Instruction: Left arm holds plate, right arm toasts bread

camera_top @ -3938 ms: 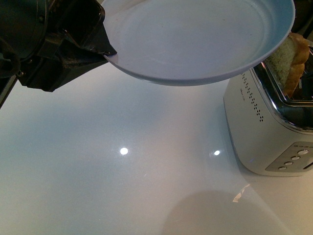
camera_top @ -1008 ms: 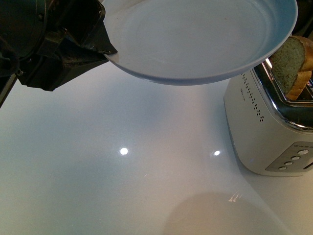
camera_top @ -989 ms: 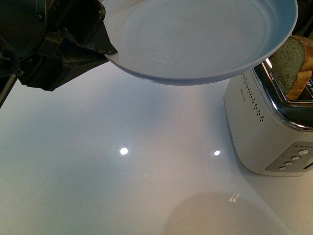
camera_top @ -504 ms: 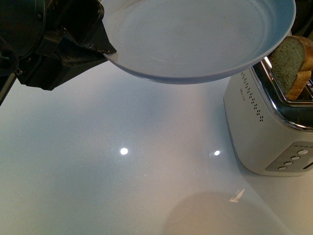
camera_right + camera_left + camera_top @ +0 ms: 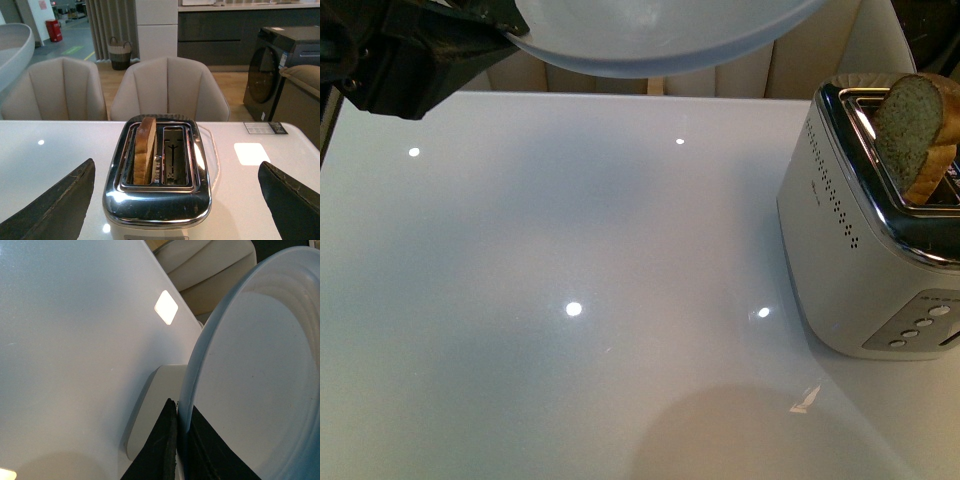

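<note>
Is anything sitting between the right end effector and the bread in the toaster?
Nothing visible. The right end effector is open, facing the toaster; the bread stands up out of one slot, with open air before it. The left end effector holds the plate up, off to the side.

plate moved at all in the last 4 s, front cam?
Yes. The plate has gone up in the front view: it overlapped the top of the toaster before, and now it sits clear above it.
</note>
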{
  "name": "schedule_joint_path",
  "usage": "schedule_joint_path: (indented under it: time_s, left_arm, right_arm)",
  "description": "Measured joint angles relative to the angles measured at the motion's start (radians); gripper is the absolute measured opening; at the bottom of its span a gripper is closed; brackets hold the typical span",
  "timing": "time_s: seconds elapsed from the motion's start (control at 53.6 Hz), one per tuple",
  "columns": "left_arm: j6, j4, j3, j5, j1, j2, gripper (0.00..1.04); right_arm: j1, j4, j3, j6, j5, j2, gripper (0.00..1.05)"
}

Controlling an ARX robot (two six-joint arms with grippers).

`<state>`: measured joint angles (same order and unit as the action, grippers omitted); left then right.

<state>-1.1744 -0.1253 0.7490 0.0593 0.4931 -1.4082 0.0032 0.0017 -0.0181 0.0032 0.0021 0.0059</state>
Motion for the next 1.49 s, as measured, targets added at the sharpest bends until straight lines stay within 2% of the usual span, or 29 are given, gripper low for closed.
schedule_joint_path:
  time_s: [0.075, 0.187, 0.467, 0.728, 1.027, 1.493]
  left_arm:
    - [-0.002, 0.001, -0.003, -0.013, -0.018, 0.006, 0.03]
    - [0.015, 0.001, -0.03, -0.052, -0.088, 0.021, 0.03]
    - [0.211, -0.018, -0.165, -0.218, -0.393, 0.005, 0.03]
    - [0.381, -0.138, -0.267, -0.32, -0.614, -0.131, 0.03]
    - [0.559, -0.312, -0.28, -0.369, -0.735, -0.434, 0.03]
    - [0.689, -0.496, -0.25, -0.377, -0.789, -0.746, 0.03]
  right_arm:
    - [0.0, 0.0, 0.0, 0.0, 0.0, 0.0, 0.96]
    - [0.0, 0.0, 0.0, 0.0, 0.0, 0.0, 0.96]
    - [0.0, 0.0, 0.0, 0.0, 0.0, 0.0, 0.96]
    - [0.0, 0.0, 0.0, 0.0, 0.0, 0.0, 0.96]
    - [0.0, 0.0, 0.0, 0.0, 0.0, 0.0, 0.96]
    - [0.0, 0.0, 0.0, 0.0, 0.0, 0.0, 0.96]
